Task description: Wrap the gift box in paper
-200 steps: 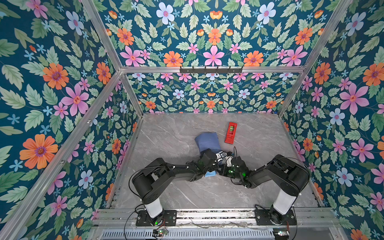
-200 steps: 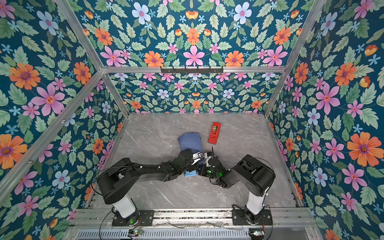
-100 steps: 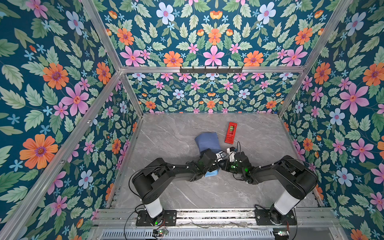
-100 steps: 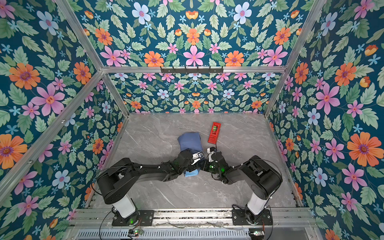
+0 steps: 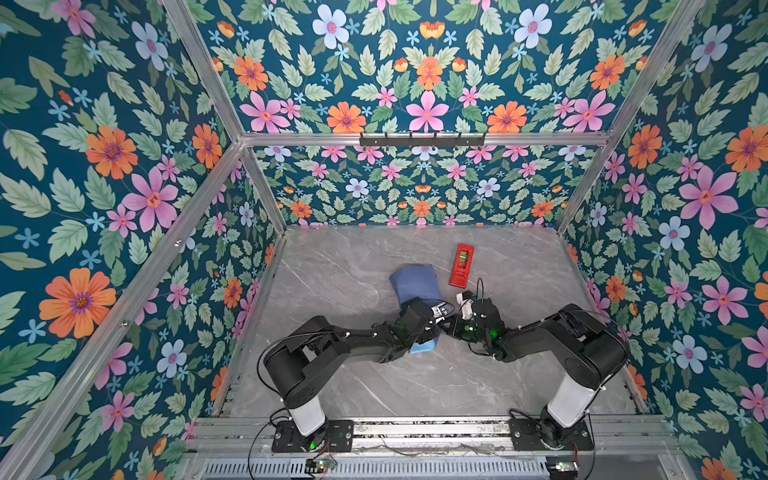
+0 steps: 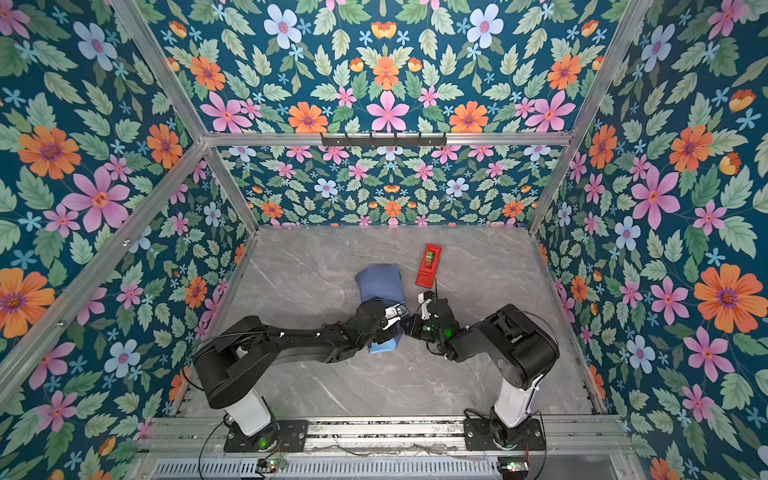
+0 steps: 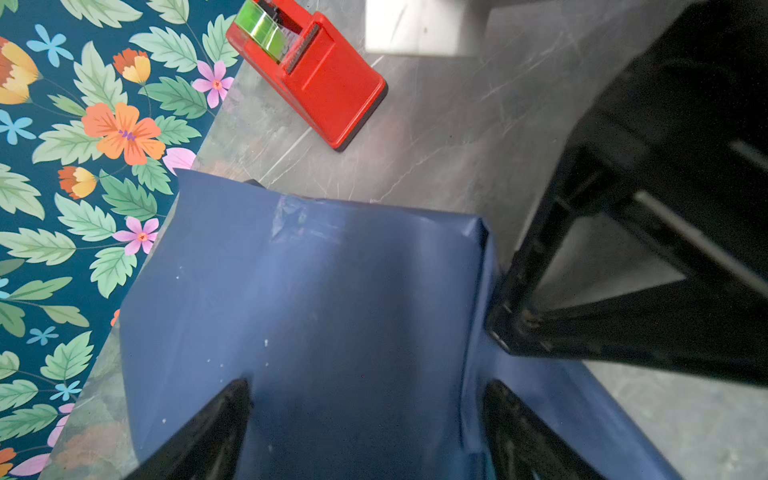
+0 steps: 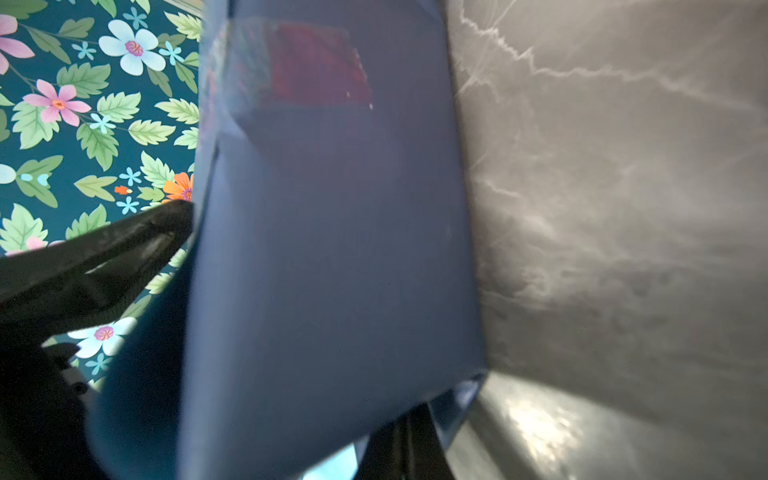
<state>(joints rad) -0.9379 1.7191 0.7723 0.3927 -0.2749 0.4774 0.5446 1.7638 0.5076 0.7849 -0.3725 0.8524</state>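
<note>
Right arm [image 5: 582,345] advanced; paper [image 5: 415,282] parcel runs near-to-far.

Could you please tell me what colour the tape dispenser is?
The tape dispenser is red with a green roll, clearest in the left wrist view.

Smooth, faintly glossy slate-blue paper [image 7: 332,311], glossy red plastic tape dispenser [image 7: 328,83], polished grey marble-look table [image 7: 457,145].

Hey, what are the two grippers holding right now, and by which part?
The right gripper looks shut on the paper, pinching a fold along its side edge. The left gripper holds the wrapped box, gripping it across its width.
</note>
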